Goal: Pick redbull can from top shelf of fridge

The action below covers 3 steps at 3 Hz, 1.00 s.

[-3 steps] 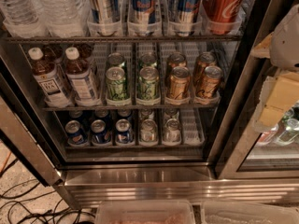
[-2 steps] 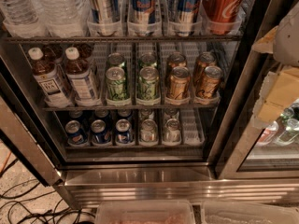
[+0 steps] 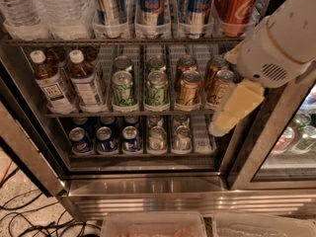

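Note:
Three redbull cans stand in clear trays on the top shelf [image 3: 74,42] of the fridge [image 3: 148,184]: one in the middle [image 3: 150,4], one to its right [image 3: 195,4] and a more silver one to its left [image 3: 109,4]. Their tops are cut off by the upper edge of the view. My gripper [image 3: 233,110], cream-coloured under a white arm housing [image 3: 276,43], hangs at the right in front of the middle shelf. It is below and to the right of the redbull cans and holds nothing that I can see.
A red Coca-Cola can [image 3: 237,4] stands right of the redbull cans, and water bottles [image 3: 44,9] stand to their left. The middle shelf holds tea bottles [image 3: 84,80] and green and gold cans [image 3: 157,88]. Short cans [image 3: 106,139] stand on the bottom shelf. The door frame [image 3: 266,137] is at the right and cables [image 3: 29,216] lie on the floor.
My arm and gripper have come in from the right edge, moving left in front of the right side of the fridge's middle shelf. The cans have not moved.

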### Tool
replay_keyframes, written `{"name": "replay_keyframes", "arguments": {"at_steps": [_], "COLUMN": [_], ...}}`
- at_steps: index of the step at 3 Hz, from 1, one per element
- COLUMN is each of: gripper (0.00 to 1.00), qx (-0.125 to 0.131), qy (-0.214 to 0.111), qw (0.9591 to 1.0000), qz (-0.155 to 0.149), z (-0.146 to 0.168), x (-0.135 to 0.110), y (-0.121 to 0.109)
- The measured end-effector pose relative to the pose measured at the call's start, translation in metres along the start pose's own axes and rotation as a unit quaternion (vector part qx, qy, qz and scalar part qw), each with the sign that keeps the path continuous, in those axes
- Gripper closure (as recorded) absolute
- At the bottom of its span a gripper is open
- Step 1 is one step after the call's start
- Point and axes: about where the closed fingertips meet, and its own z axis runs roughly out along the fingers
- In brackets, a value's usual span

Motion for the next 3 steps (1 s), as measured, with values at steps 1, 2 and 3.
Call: {"name": "replay_keyframes", "arguments": {"at_steps": [1,2,3], "gripper": [0.00,0.00,0.00], "qx": [-0.011,-0.025,-0.022], "qy": [-0.064,-0.137,-0.218], "qw": [0.9976,0.9894,0.9736], "qz": [0.024,0.041,0.064], "z": [0.041,0.085,0.124], "x": [-0.016,-0.020,-0.022], "y": [0.019,0.045,0.066]}}
